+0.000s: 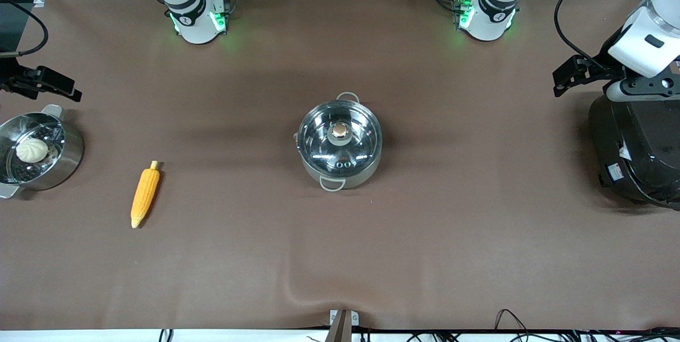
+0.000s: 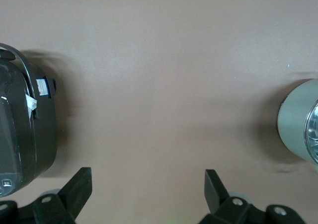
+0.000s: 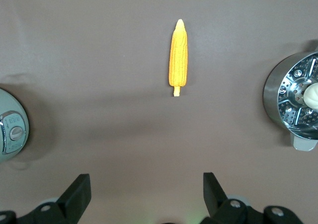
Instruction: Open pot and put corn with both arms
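Note:
The pot (image 1: 340, 143) stands at the table's middle with its glass lid (image 1: 340, 137) on and the copper-coloured knob (image 1: 340, 130) up. Its edge also shows in the left wrist view (image 2: 298, 122) and the right wrist view (image 3: 12, 129). The corn (image 1: 145, 194) lies on the table toward the right arm's end and shows in the right wrist view (image 3: 179, 57). My left gripper (image 1: 566, 79) hangs open and empty beside the rice cooker (image 2: 148, 177). My right gripper (image 1: 64, 87) hangs open and empty above the table by the steamer pot (image 3: 147, 182).
A steel steamer pot (image 1: 71, 153) with a white bun (image 1: 32, 150) stands at the right arm's end, beside the corn. A large black rice cooker (image 1: 637, 151) stands at the left arm's end. A brown mat (image 1: 340, 257) covers the table.

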{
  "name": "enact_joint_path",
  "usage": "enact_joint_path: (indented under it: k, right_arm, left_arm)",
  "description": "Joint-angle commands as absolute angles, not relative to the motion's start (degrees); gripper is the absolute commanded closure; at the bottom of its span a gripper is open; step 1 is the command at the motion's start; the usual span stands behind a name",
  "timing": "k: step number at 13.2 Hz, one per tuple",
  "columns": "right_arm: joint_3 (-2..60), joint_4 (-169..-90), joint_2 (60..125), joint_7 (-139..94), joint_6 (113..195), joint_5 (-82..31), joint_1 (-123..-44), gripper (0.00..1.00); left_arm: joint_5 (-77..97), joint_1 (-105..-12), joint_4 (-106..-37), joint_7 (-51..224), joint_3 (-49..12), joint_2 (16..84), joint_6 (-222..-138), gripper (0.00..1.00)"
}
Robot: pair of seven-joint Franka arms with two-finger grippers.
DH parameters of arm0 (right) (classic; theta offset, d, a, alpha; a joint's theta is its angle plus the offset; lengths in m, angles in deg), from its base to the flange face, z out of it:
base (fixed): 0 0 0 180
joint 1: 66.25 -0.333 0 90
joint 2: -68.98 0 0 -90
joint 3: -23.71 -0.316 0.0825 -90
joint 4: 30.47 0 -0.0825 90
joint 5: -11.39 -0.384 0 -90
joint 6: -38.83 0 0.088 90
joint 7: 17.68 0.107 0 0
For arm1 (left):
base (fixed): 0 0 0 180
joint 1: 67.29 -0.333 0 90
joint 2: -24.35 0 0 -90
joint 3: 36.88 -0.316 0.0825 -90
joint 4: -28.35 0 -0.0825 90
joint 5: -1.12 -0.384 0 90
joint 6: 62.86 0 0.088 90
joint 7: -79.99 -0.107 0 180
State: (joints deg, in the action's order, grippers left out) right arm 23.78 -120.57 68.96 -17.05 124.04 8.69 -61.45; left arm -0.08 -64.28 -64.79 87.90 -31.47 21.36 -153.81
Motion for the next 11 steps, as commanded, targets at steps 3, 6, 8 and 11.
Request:
enact_joint_path:
  k: [3,6,8,11]
  right_arm:
    - [24.14,-120.12,68.45,-16.89,123.55,8.58,-61.68,0.0]
    - [24.14,-120.12,68.45,-16.89,123.55,8.58,-61.68,0.0]
    - [24.14,-120.12,68.45,-16.89,123.55,8.58,-61.6,0.0]
    - [24.14,-120.38,68.71,-16.89,123.73,8.49,-61.51,0.0]
  left_arm:
    - [1.39,-64.39,-65.26,86.23,-31.87,20.48,-152.51,0.0]
    - [1.65,-64.31,-62.36,86.31,-31.35,23.37,-152.51,0.0]
    - [4.8,-63.61,-62.18,87.54,-30.56,25.3,-153.65,0.0]
    - [5.96,-61.33,-62.09,95.95,-27.05,28.38,-157.77,0.0]
